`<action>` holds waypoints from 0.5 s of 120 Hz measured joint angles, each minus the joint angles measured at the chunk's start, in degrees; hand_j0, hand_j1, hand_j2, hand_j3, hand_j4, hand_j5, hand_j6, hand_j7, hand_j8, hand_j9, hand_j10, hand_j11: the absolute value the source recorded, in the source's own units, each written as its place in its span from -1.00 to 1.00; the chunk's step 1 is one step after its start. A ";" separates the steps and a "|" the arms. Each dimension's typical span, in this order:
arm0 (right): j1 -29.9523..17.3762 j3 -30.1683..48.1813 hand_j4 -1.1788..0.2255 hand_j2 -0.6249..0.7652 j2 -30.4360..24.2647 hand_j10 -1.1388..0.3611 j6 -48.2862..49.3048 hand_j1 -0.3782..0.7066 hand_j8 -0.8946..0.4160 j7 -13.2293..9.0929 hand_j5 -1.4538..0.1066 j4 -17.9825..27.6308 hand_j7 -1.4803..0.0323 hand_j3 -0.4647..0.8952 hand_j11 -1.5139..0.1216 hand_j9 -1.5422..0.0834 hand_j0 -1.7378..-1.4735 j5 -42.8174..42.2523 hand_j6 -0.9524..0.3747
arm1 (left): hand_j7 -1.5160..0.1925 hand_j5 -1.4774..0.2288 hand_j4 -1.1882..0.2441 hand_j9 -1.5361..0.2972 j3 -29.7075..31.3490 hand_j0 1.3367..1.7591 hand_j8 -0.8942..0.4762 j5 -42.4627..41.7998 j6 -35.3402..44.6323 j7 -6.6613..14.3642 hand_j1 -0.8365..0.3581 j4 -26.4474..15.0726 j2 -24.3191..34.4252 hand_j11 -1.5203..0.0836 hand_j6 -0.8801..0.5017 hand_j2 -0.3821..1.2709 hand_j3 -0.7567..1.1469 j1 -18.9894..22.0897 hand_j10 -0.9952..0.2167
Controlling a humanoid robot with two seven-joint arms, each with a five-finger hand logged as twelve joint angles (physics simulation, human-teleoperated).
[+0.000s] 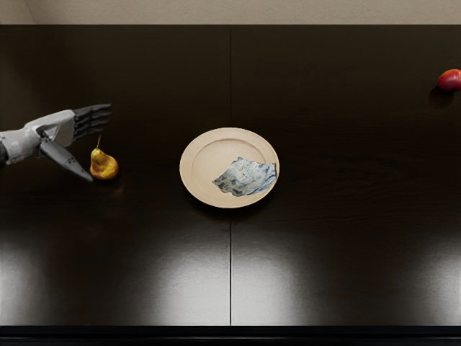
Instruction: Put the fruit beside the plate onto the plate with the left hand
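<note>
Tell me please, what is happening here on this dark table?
The grey left robot hand, fingers open, is close beside the small yellow-brown pear on the dark glossy table, but it does not grasp it yet. The pear stands left of the round beige plate, apart from it. A crumpled blue-white sheet lies on the plate. A round red fruit sits far away, at the back right.

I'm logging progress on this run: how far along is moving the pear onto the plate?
Done: nothing; the pear stands on the table, left of the plate and apart from it. In hand: the left robot hand is open beside the pear, not grasping. Left: grasp, lift, carry and set it on the plate, beside the crumpled wrapper there.
</note>
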 joint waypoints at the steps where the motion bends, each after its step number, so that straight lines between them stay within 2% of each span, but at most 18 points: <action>1: 0.00 0.00 0.68 -0.10 0.00 0.52 0.00 -0.95 0.37 0.00 0.86 0.00 0.96 -0.32 0.85 0.90 -0.40 0.00 0.44 | 0.75 0.70 0.63 0.65 0.01 0.52 0.27 -0.01 0.04 -0.03 0.95 0.22 -0.27 0.87 0.24 -0.53 -0.21 0.00 0.61; 18: 0.00 0.00 0.68 -0.10 0.00 0.52 0.00 -0.95 0.36 0.00 0.86 0.00 0.96 -0.32 0.85 0.90 -0.40 0.01 0.43 | 0.75 0.70 0.63 0.65 0.33 0.52 0.27 0.13 0.53 -0.32 0.95 2.30 -1.95 0.87 0.24 -0.53 -0.21 0.32 0.61; 31: 0.00 0.00 0.68 -0.10 0.00 0.52 0.00 -0.95 0.36 0.00 0.86 -0.02 0.96 -0.32 0.85 0.90 -0.40 0.00 0.43 | 0.75 0.70 0.63 0.65 0.51 0.52 0.27 0.43 2.80 -1.04 0.95 3.11 -3.04 0.87 0.24 -0.53 -0.21 2.23 0.61; 60: 0.00 0.00 0.68 -0.10 0.00 0.52 0.00 -0.95 0.37 0.00 0.86 -0.02 0.96 -0.32 0.85 0.90 -0.40 0.00 0.43 | 0.74 0.70 0.63 0.65 1.05 0.52 0.27 0.69 5.06 -2.03 0.95 4.22 -3.41 0.86 0.24 -0.53 -0.21 2.29 0.61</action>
